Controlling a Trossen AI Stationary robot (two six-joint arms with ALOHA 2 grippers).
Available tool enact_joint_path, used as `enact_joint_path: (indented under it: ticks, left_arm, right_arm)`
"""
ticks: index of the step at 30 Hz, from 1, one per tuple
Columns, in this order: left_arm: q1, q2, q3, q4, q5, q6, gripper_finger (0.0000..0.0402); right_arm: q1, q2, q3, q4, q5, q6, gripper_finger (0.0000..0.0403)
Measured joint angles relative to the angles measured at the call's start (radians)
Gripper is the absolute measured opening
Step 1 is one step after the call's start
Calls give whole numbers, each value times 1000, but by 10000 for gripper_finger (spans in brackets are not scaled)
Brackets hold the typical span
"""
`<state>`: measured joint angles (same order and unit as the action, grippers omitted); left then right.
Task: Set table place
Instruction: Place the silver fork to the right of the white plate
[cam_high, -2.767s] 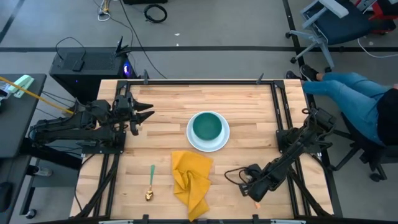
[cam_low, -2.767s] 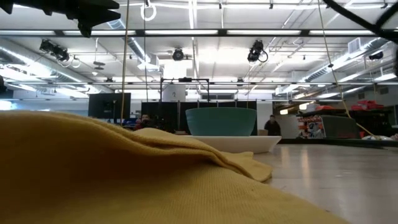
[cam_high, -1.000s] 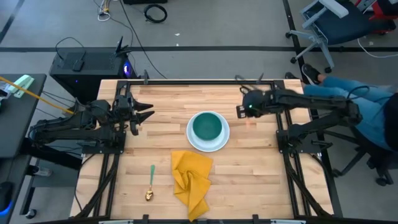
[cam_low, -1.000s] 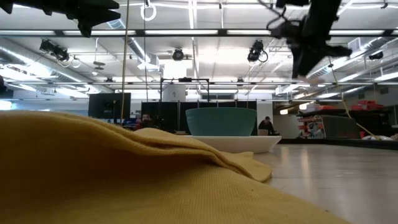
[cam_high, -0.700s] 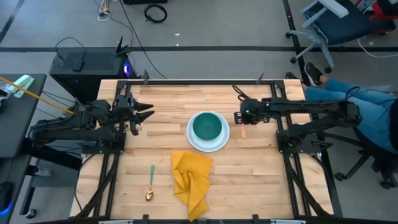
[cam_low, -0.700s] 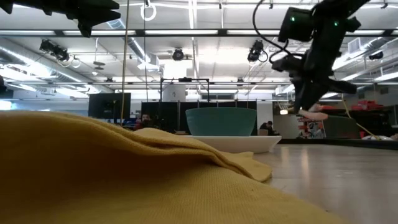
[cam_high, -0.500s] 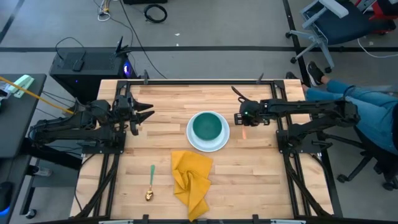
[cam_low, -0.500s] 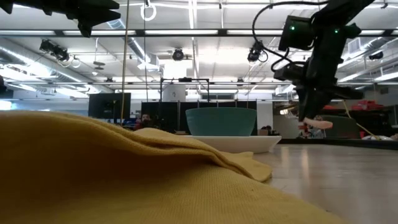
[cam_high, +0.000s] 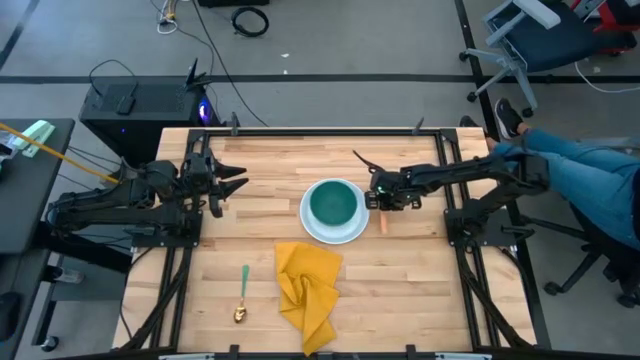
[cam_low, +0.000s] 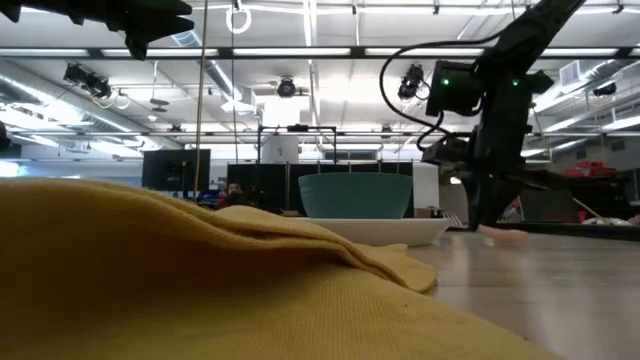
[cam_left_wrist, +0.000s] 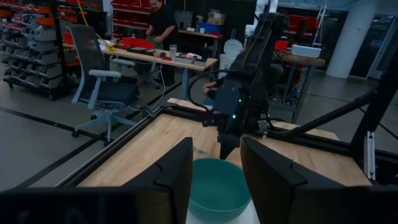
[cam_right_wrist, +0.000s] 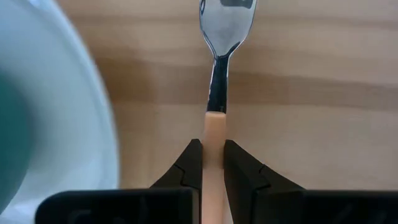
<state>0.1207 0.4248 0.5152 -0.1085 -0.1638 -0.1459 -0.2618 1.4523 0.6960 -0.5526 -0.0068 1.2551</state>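
— Right gripper: state and position?
— Fingers clamped on the pink handle of one utensil, its metal end raised off the table, just beside the plate.

— Left gripper?
— Waiting over the table's left side, fingers apart.

— Count the items.
— One white plate carrying one teal bowl at centre; one yellow cloth nearer the front edge; one green-handled spoon left of the cloth. Two utensils in all.

— Obstructions?
— The cloth fills the low view's foreground. A person's legs lie beyond the table's right side.
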Motion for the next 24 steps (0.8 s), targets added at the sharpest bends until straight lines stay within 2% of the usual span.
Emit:
enact_joint_path:
  ticks: [16,24]
  left_arm:
    - [0,0,0,0,0,0,153]
    - [0,0,0,0,0,0,143]
  right_arm:
    - [7,16,0,38,-14,17,41]
    - [23,15,0,39,-14,26,45]
